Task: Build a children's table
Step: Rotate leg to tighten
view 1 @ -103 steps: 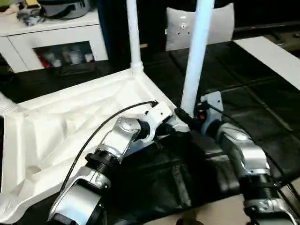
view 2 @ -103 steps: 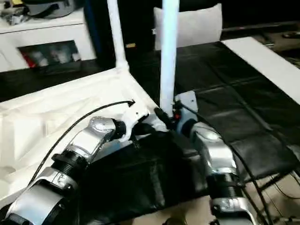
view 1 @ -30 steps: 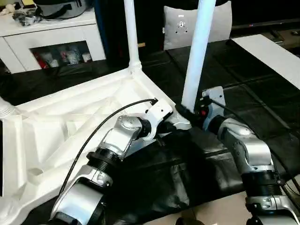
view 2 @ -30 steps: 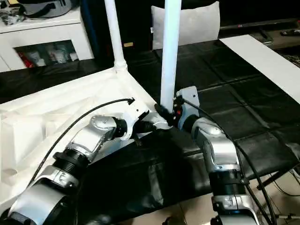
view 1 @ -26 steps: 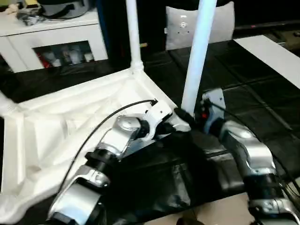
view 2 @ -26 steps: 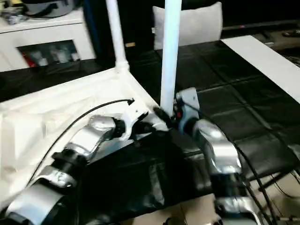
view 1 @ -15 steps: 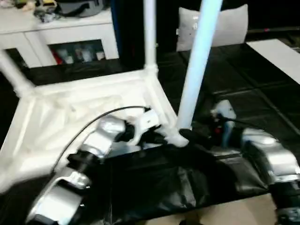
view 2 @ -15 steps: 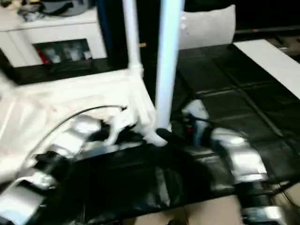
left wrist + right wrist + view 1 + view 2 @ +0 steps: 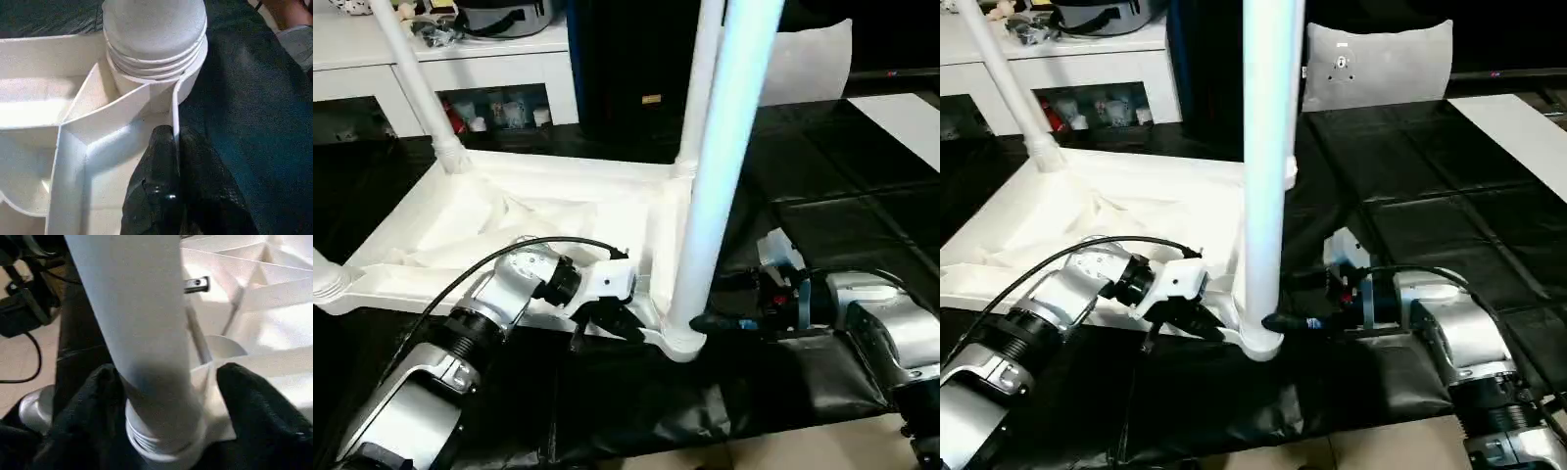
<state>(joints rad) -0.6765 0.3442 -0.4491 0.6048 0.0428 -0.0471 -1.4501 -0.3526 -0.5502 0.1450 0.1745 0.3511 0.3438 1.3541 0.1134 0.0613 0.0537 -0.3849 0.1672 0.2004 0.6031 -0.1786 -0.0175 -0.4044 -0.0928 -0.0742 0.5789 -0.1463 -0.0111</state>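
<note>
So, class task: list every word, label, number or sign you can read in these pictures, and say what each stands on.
None can be read.
Small dark mark on the white pillow: too small to make out.
Small yellowish tag on the dark panel behind the table top: too blurred to read.
Items behind the cabinet glass doors: labels too small to tell.
The near leg and both grippers carry no lettering that can be seen.

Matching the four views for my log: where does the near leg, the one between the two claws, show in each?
Left eye: near leg right of centre.
Right eye: centre.
Left wrist: its threaded base, at the top.
Right wrist: left of centre.
Shared landmark: the corner socket holding it.
</note>
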